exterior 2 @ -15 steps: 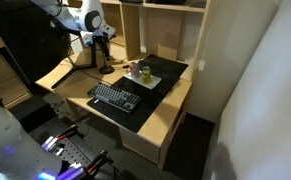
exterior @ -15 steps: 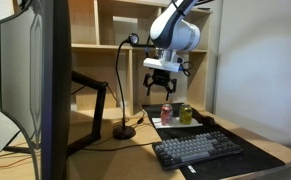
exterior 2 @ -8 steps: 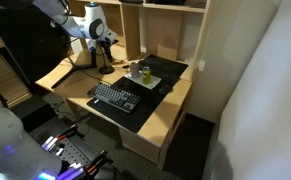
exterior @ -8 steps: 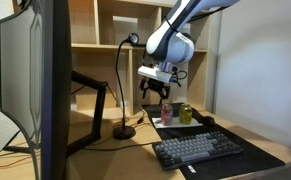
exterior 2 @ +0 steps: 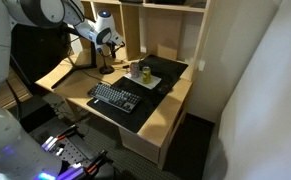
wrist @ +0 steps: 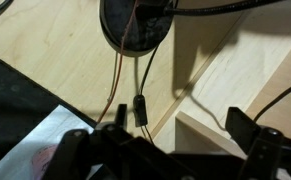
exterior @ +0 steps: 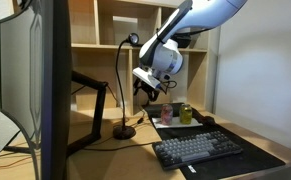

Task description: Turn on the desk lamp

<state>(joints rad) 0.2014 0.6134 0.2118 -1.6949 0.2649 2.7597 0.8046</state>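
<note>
Hovering near desk lamp (exterior: 123, 131); only wrist view shows jaws spread wide over cables (wrist: 140, 108).

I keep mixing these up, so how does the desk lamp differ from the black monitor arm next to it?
The desk lamp has a thin curved stem; the monitor arm is thick, with straight angular segments. The lamp stands on a small round base; the monitor arm reaches over to the monitor. Both are black and rise from the same wooden desk.
</note>
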